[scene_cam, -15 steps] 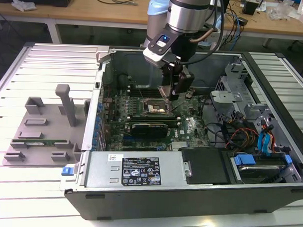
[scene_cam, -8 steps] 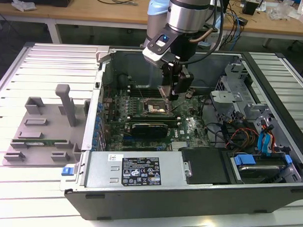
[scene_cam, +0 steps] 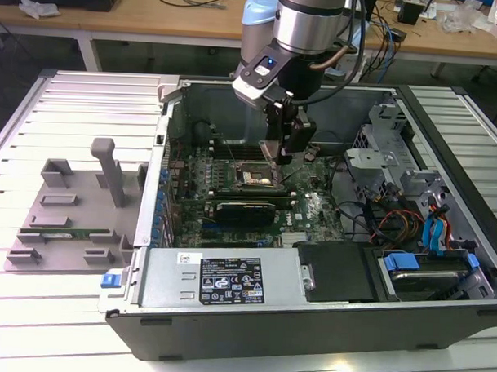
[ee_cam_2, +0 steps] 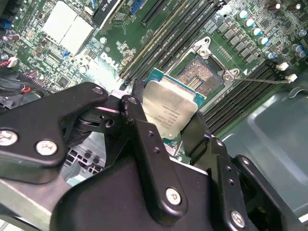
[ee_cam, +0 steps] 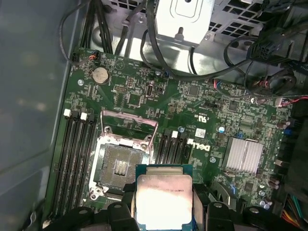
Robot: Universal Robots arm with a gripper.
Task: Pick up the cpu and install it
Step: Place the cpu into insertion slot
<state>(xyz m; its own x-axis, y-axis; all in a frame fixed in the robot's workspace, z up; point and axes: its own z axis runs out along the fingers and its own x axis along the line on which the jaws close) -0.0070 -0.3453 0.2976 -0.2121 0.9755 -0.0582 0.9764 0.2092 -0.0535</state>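
Observation:
My gripper (ee_cam_2: 166,113) is shut on the cpu (ee_cam_2: 169,109), a flat square chip with a silver metal top and a thin green edge. The black fingers (ee_cam_2: 139,125) clamp it on two opposite sides. In the first wrist view the cpu (ee_cam: 164,197) hangs beside the open socket (ee_cam: 120,166), whose metal frame is swung up. In the exterior view the gripper (scene_cam: 284,150) reaches down into the computer case, just above the socket (scene_cam: 255,178) on the motherboard.
The open computer case (scene_cam: 310,286) lies on a slatted metal table (scene_cam: 72,106). Memory slots (ee_cam: 74,154) flank the socket, a silver heatsink (ee_cam: 244,155) sits nearby, and cables (scene_cam: 394,220) and drive bays fill the exterior view's right side. A grey parts tray (scene_cam: 68,216) holds a green memory stick.

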